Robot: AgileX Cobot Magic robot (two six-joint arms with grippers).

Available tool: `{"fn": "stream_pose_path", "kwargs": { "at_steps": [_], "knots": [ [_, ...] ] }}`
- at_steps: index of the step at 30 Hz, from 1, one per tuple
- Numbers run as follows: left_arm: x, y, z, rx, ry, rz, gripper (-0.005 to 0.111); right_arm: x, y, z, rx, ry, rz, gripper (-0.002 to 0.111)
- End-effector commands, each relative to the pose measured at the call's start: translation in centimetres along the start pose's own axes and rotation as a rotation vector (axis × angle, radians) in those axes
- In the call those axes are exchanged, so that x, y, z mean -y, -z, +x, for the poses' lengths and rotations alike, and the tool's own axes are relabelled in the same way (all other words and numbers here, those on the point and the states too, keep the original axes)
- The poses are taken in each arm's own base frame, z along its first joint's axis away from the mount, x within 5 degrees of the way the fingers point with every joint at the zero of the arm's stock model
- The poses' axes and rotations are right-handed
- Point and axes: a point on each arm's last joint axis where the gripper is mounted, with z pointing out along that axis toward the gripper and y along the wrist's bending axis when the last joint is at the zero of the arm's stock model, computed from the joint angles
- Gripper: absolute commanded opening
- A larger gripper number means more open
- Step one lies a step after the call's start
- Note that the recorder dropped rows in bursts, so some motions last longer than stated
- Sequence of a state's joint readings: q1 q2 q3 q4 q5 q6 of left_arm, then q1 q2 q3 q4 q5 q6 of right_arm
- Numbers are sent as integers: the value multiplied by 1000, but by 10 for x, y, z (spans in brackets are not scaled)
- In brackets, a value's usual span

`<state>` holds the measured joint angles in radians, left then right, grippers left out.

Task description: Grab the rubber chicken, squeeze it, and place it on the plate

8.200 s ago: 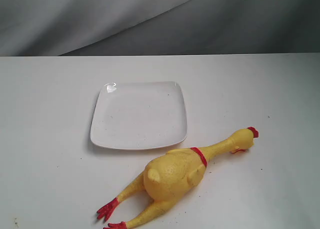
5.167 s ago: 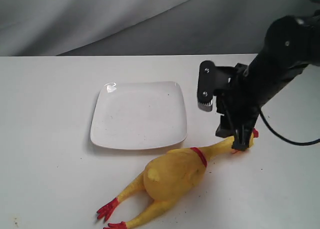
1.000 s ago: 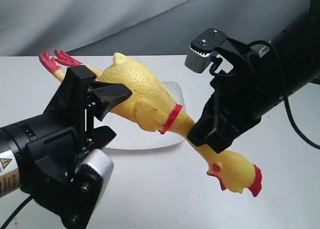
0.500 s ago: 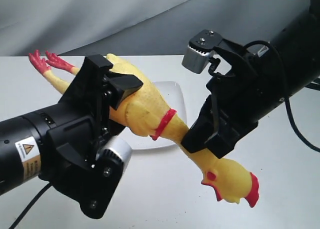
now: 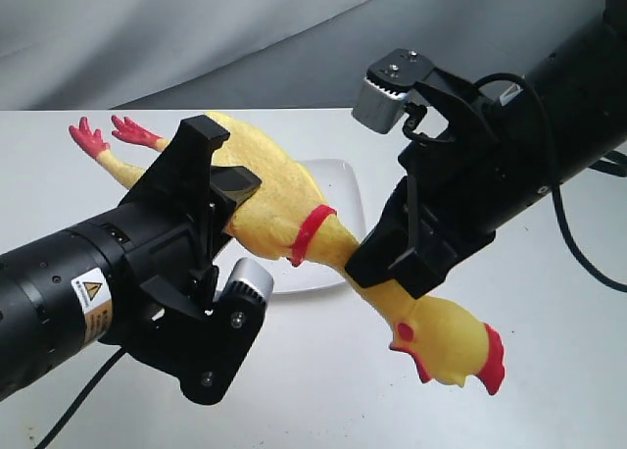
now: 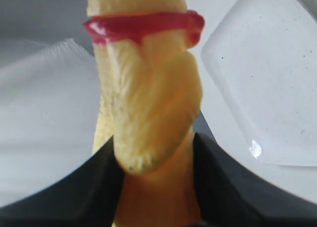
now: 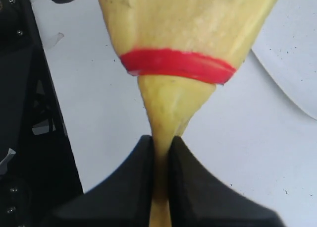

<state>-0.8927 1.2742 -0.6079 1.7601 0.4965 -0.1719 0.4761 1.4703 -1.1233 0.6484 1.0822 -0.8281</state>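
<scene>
The rubber chicken hangs in the air above the table, red feet to the far left, head low at the right. My right gripper is shut on its thin neck, just past the red neck band. My left gripper is shut on its fat yellow body, one dark finger on each side. The white plate lies on the table behind and below the chicken, mostly hidden; its glossy surface shows in the left wrist view.
The white tabletop runs back to a grey cloth backdrop. Both black arms fill the front of the exterior view, the left arm low at the left, the right arm at the upper right.
Over the last second the left gripper slid along the chicken's body and closed on it. The whole chicken has been lifted off the table. Earlier the chicken lay on the table.
</scene>
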Motion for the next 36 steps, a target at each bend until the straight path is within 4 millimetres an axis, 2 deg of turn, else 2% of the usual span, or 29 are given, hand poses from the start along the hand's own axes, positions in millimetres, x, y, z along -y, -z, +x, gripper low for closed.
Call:
{"fn": "stream_pose_path", "kwargs": {
  "at_steps": [1,4,6,9,10,13,14,18,23,26,28,36],
  "knots": [
    [0,-1,5,-52,33,1,0,-4,2,0,-6,23,-14,0],
    [0,-1,4,-36,33,4,2,-3,2,1,-9,25,-12,0],
    [0,-1,3,-25,33,6,11,-4,2,0,-8,29,-12,0],
    [0,-1,2,-21,64,6,37,-4,2,0,-8,29,-12,0],
    [0,-1,2,-19,84,7,54,-4,2,0,-8,29,-12,0],
    [0,-1,1,-14,167,7,84,-3,2,1,-9,29,-11,0],
    [0,-1,2,-19,186,6,86,-3,2,0,-7,29,-10,0],
    [0,-1,3,-33,186,2,78,-3,2,0,-6,29,-8,0],
    [0,-1,1,-5,187,9,56,-3,2,0,-6,29,-8,0],
    [1,-1,-1,10,187,13,26,-3,2,0,-6,29,-8,0],
    [1,-1,-2,22,187,16,0,-3,2,1,-9,31,-6,0],
    [1,-1,-2,24,181,17,0,-2,2,0,-4,33,5,0]
  ]
}}
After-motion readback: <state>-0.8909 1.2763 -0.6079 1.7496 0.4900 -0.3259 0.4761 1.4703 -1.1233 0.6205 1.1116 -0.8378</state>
